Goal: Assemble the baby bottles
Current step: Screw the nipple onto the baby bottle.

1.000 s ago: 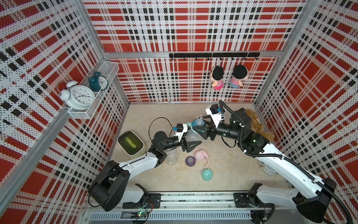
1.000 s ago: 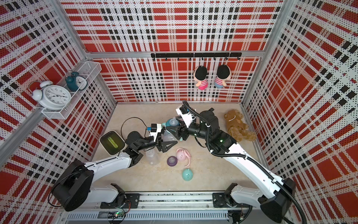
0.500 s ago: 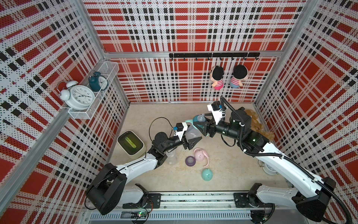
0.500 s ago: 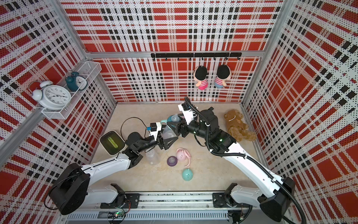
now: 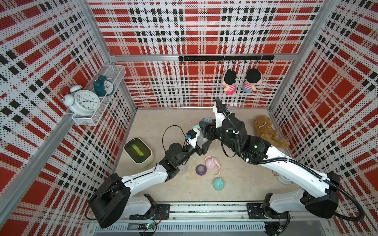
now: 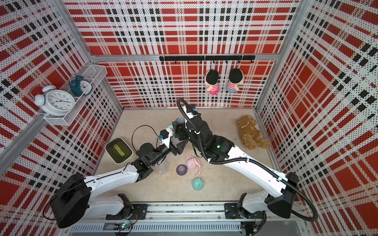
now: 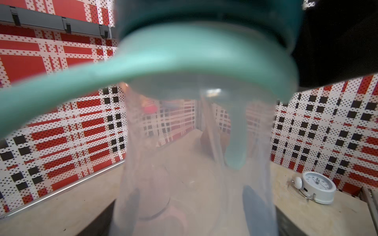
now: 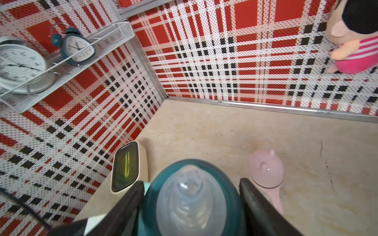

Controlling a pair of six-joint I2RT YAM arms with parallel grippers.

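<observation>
1. Teal collar (image 8: 192,216), with the clear nipple (image 8: 190,196) rising from it, sits squarely between the jaws of your right pincer (image 8: 191,188). The pincer pinches the collar from both sides, and the nipple tip points back toward that wrist.
2. Your left pincer (image 7: 192,204) is clamped on the lower part of the clear bottle (image 7: 184,163). Its dark jaws show through the plastic on either side.
3. Seen from the left pincer, the collar lies directly beyond the bottle's open end, with the teal handle ring (image 7: 143,61) caught between collar and neck. The collar looks seated, but you cannot tell how far it is threaded.
4. The bottle's long axis runs straight from one pincer to the other, and both hold it in the air above the worktop (image 5: 167,122). Any tightening turn probably has to go round that line, so keep the two wrists in line.
5. The right pincer holds the part that turns and the left holds the base, so brace with the left.
6. The teal cap (image 5: 218,183) lies on the worktop well apart from both pincers, toward the arm bases.
</observation>
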